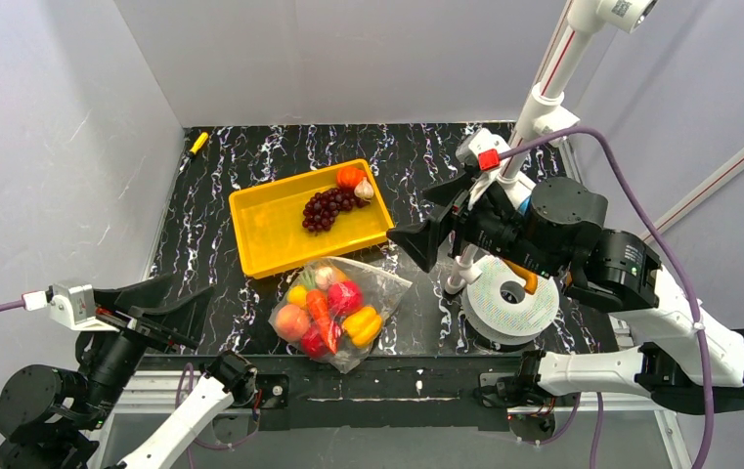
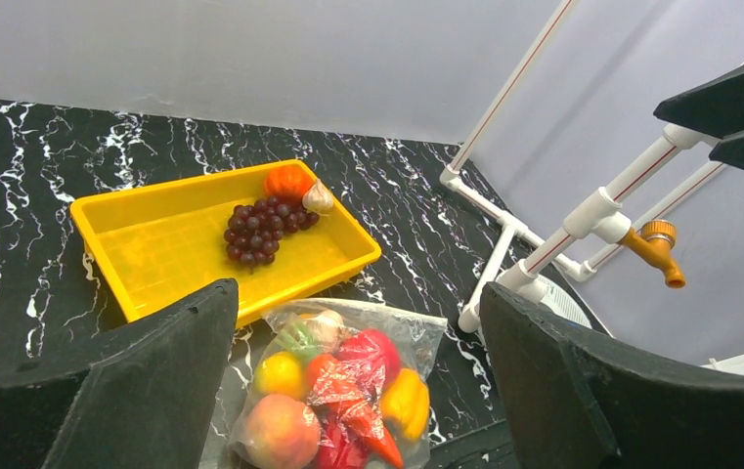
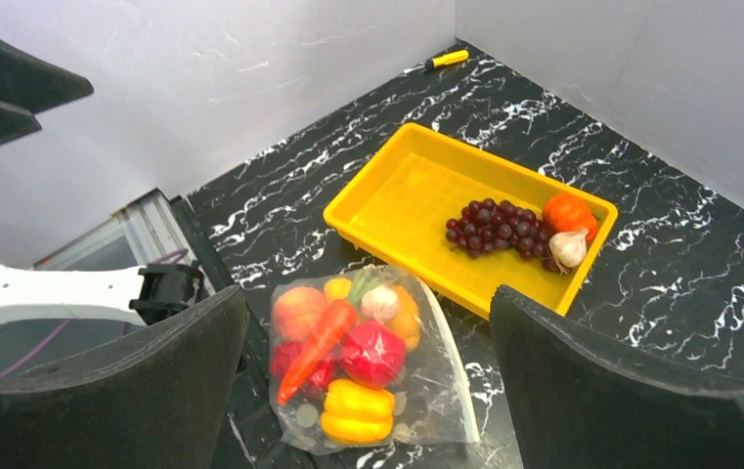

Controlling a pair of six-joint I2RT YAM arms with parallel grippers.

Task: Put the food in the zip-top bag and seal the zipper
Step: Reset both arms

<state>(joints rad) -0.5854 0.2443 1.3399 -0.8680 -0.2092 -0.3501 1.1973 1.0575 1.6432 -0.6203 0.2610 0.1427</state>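
The clear zip-top bag [image 1: 387, 288] lies flat at the table's near edge, just in front of the yellow tray [image 1: 270, 234]. It holds food: a peach [image 1: 291, 320], a carrot [image 1: 321, 315], red pieces and a yellow pepper [image 1: 364, 324]. The zipper [image 3: 454, 363] runs along the bag edge facing the tray; I cannot tell whether it is pressed shut. Purple grapes [image 1: 325, 209], an orange fruit [image 1: 350, 177] and a garlic bulb [image 1: 364, 191] lie in the tray. My left gripper [image 2: 356, 303] hovers open, high at the near left. My right gripper [image 3: 368, 298] is open, raised to the bag's right.
A round white spool disc [image 1: 509, 295] sits at the near right under a white pipe frame [image 1: 544, 93] with an orange tap [image 2: 659, 249]. A yellow screwdriver [image 1: 197, 143] lies at the far left corner. White walls close in the black marbled table [image 1: 416, 156].
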